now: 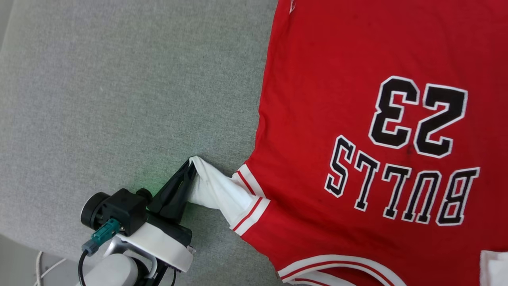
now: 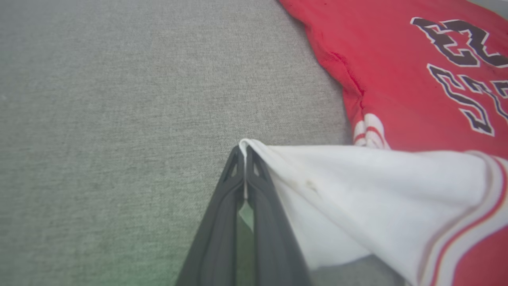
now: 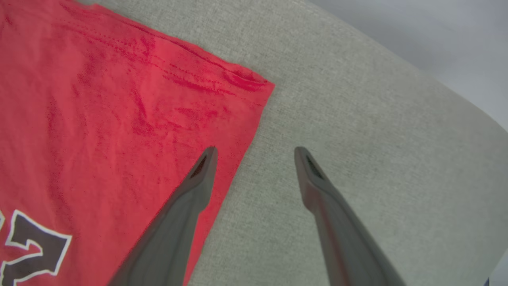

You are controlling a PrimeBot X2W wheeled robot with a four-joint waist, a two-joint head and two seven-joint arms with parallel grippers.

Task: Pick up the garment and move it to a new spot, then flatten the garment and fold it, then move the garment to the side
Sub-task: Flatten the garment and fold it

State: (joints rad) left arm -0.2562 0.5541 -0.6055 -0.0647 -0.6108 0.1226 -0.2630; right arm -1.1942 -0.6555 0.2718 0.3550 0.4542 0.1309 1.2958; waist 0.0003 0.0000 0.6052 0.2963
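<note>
Here the red jersey shirt (image 1: pixel 337 79) lies spread flat on a grey fabric surface (image 1: pixel 119 99) and takes the right half of the head view, where its upper and right parts are cut off by the frame. On the chest the number "23" (image 1: pixel 418 117) and under it the word "BULLS" (image 1: pixel 401 184) can be read, in black letters with white outline, and both appear upside down in this view. At the lower left of the frame the left gripper (image 1: pixel 191 163) has its two dark fingers pressed together on the end of the white sleeve (image 1: pixel 216 192), which is drawn out to the left from the red body with its red-and-white striped trim. In the left wrist view the white cloth comes out from between the closed tips, and the lettering at the upper right there is blurred and partly cut off, so it is hard to read. In the right wrist view the right gripper (image 3: pixel 254 150) has its fingers spread wide with nothing between them; the left finger in the frame is over the red cloth near a hem corner, the other is over the grey surface, and I cannot tell if they touch. A black character with white outline at the lower left of this view is cut off. A white patch (image 1: pixel 494 268) at the lower right corner of the head view is also cut off, and I cannot say what part it is.
</note>
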